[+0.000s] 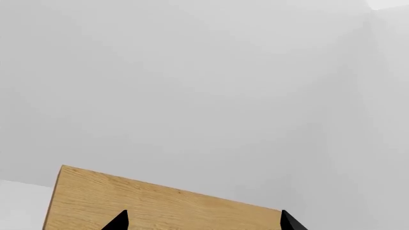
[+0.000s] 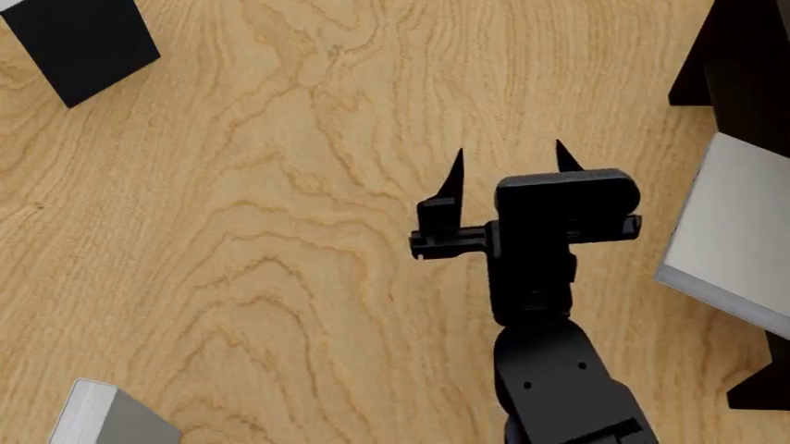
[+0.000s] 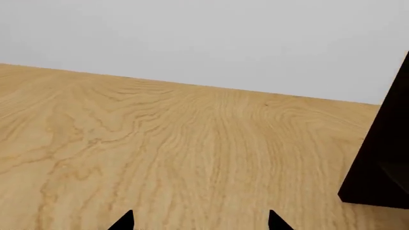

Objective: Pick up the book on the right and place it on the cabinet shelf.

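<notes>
The book [image 2: 731, 231], light grey with a darker grey side, lies at the right edge of the head view, cut off by the frame. Dark parts of the cabinet shelf [image 2: 741, 55] rise beyond it and nearer to me; one dark upright [image 3: 383, 158] also shows in the right wrist view. My right gripper [image 2: 509, 159] hovers over bare wood to the book's left, open, with nothing between its fingers. In its own view the right gripper [image 3: 199, 221] shows only two spread black tips. My left gripper [image 1: 204, 221] is open too, over a table corner [image 1: 128, 201], and is out of the head view.
A black book [image 2: 80, 42] lies at the far left of the wooden table [image 2: 247, 231]. Another grey book [image 2: 105, 416] pokes in at the near left. Pale walls [image 1: 191, 86] stand beyond the table's edge.
</notes>
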### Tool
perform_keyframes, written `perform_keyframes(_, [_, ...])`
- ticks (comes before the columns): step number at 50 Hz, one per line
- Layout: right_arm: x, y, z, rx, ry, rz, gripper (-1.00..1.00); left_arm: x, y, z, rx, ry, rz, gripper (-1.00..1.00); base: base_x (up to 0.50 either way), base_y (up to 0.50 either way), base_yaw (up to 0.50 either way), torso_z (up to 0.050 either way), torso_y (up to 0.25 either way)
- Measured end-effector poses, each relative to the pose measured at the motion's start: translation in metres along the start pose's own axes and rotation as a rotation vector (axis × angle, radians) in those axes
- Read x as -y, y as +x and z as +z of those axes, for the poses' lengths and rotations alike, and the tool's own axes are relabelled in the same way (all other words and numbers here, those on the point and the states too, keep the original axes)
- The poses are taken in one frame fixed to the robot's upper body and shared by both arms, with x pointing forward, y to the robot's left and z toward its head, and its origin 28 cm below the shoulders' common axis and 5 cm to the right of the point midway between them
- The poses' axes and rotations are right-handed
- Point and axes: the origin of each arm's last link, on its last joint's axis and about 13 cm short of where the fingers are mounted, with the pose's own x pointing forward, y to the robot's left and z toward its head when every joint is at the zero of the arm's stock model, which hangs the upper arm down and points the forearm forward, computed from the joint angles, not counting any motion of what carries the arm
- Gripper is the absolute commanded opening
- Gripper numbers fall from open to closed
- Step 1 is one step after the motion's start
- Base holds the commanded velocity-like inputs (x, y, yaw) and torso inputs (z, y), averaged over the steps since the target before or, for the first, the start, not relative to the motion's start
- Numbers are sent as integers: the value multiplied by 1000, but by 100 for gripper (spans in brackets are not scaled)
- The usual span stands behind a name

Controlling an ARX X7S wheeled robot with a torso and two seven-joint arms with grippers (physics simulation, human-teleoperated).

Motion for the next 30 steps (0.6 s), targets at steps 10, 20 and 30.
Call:
perform_keyframes(10, [5, -1, -1, -2, -2, -25, 100, 0, 0, 0, 2, 0, 2, 100, 0, 0, 0, 0, 0])
perform_keyframes(20, [11, -3, -1, -3, -2, -49, 100, 0, 0, 1, 2, 0, 3, 100, 0, 0, 0, 0, 0])
perform_keyframes(30, [15, -5, -1, -7, -3, -65, 100, 1, -1, 1, 1, 1, 3, 100, 0, 0, 0, 0, 0])
